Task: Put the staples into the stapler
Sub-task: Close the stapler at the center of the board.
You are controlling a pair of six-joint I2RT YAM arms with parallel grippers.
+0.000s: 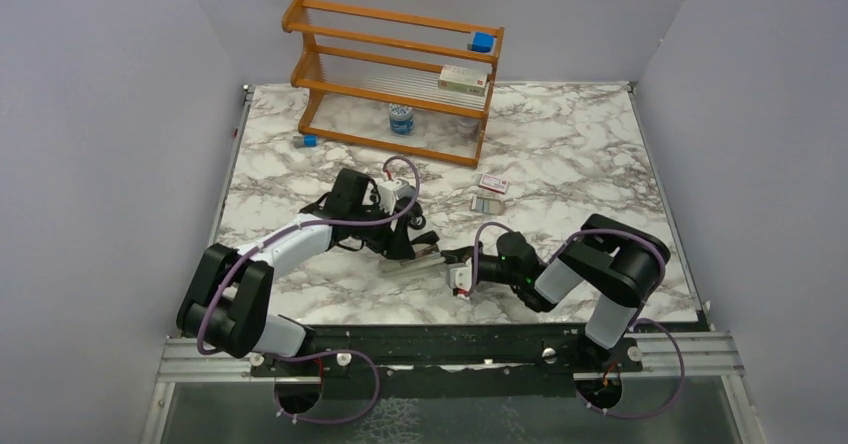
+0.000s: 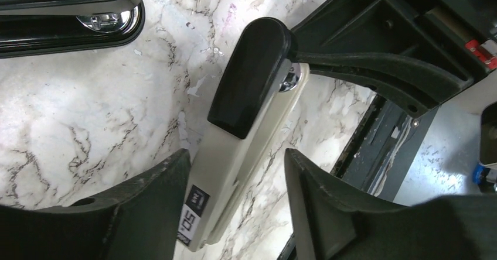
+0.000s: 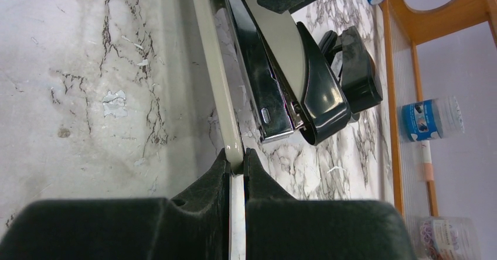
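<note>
A beige stapler (image 1: 412, 264) with a black top pad (image 2: 249, 75) lies near the table's front middle. Its beige base bar (image 3: 214, 67) is splayed from the silver channel (image 3: 258, 84). My right gripper (image 3: 236, 157) is shut on the tip of that bar; it also shows in the top view (image 1: 450, 262). My left gripper (image 2: 237, 154) is open, its fingers (image 2: 152, 207) straddling the stapler's rear end. A slim black stapler (image 2: 58, 14) lies just beyond. The staples (image 1: 487, 204), grey strips, lie on the table farther back.
A small red-and-white box (image 1: 493, 184) sits behind the staples. A wooden rack (image 1: 400, 74) at the back holds a blue block (image 1: 483, 42), a carton (image 1: 462, 79) and a bottle (image 1: 401, 117). A blue cap (image 1: 308, 140) lies beside it. The black front rail (image 1: 450, 339) is close.
</note>
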